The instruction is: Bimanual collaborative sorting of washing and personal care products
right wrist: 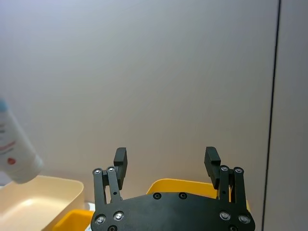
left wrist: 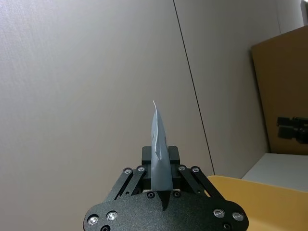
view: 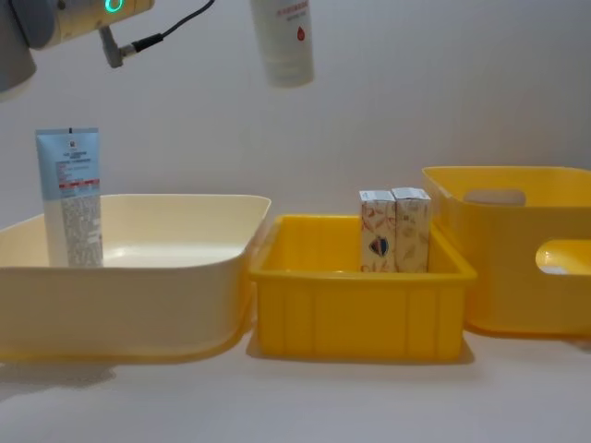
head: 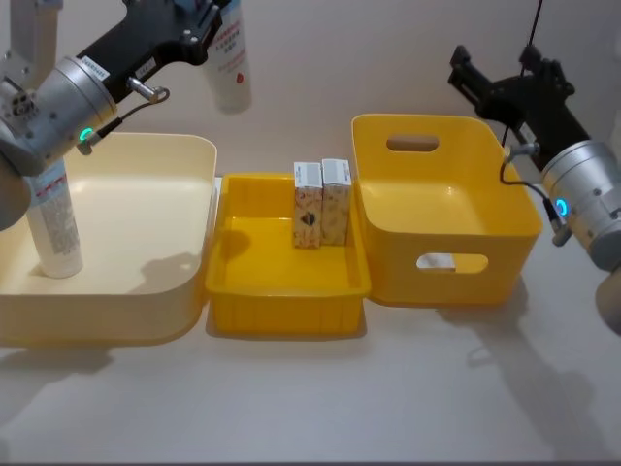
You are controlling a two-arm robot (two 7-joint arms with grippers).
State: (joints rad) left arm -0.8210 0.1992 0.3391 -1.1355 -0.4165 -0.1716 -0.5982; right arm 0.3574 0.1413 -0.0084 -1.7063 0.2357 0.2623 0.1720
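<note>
While left fingers (left wrist: 175, 155) pinch the tube (head: 229, 58) by its flat crimp, its body hangs below them | likely light, soft-walled, slick: crimp holds best | right fingers (right wrist: 212, 160) spread, empty

left gripper (head: 208, 26) high, clamped on a tube (head: 231, 60) (right gripper (right wrist: 166, 161) raised, jaws apart).

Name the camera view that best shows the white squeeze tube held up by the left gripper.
Head view: the white squeeze tube hangs cap-down, most of its body and red print visible. Chest view catches its lower half; right wrist view its cap end; left wrist view its flat end edge-on, clamped in the left gripper.
</note>
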